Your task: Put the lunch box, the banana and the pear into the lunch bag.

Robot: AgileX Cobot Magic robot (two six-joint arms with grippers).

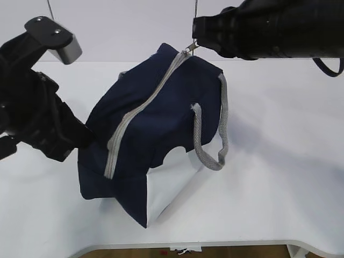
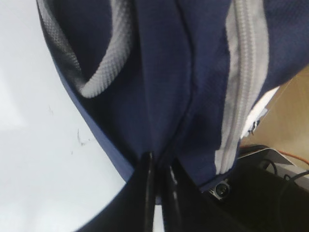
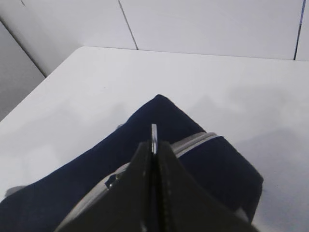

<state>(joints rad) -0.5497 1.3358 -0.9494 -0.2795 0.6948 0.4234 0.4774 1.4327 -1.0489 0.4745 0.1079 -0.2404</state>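
Note:
The navy lunch bag [image 1: 161, 118] lies tilted on the white table, its grey zipper [image 1: 145, 107] closed along the top. At the bag's far upper end my right gripper [image 1: 194, 43] is shut on the metal ring pull [image 1: 191, 49]; the right wrist view shows the ring pull [image 3: 154, 133] sticking out between the fingers. My left gripper [image 1: 86, 137] is at the bag's left side. In the left wrist view the left gripper [image 2: 159, 162] is shut, pinching a fold of the bag's fabric [image 2: 159, 72]. The lunch box, the banana and the pear are out of view.
A grey webbing handle [image 1: 212, 145] hangs over the bag's right side, above the white side panel [image 1: 172, 188]. The table [image 1: 279, 177] stretches to the right; its front edge [image 1: 242, 243] runs close below the bag. A pale wall stands behind.

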